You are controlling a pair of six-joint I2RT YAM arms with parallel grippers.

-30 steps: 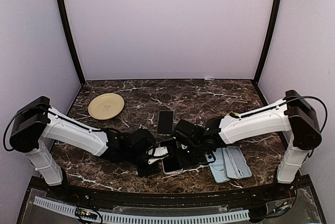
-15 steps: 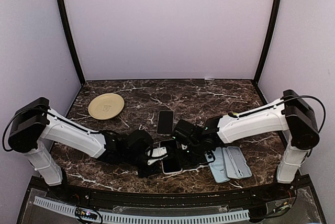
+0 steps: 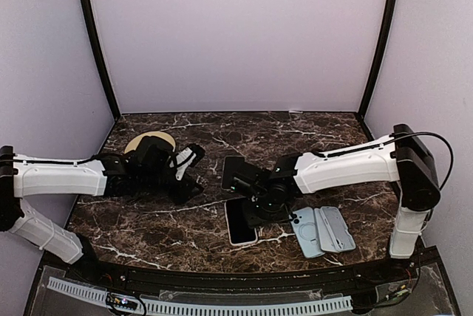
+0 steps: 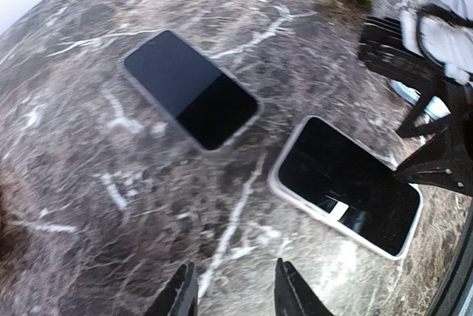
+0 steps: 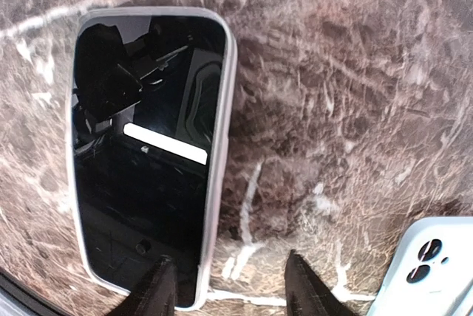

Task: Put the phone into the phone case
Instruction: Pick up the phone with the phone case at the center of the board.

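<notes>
cased phone (image 5: 144, 146): long axis runs near-to-far; lies just left of right gripper (image 5: 229, 286)
right gripper: nearer arm; jaws apart, empty
left gripper (image 4: 233, 297): well apart; jaws parted, empty

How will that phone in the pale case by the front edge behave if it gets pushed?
The phone lies flat, so it would probably slide across the marble table rather than tip or roll. It looks thin and stiff. Its glossy screen shows reflections, so likely slippery and fragile there.
</notes>
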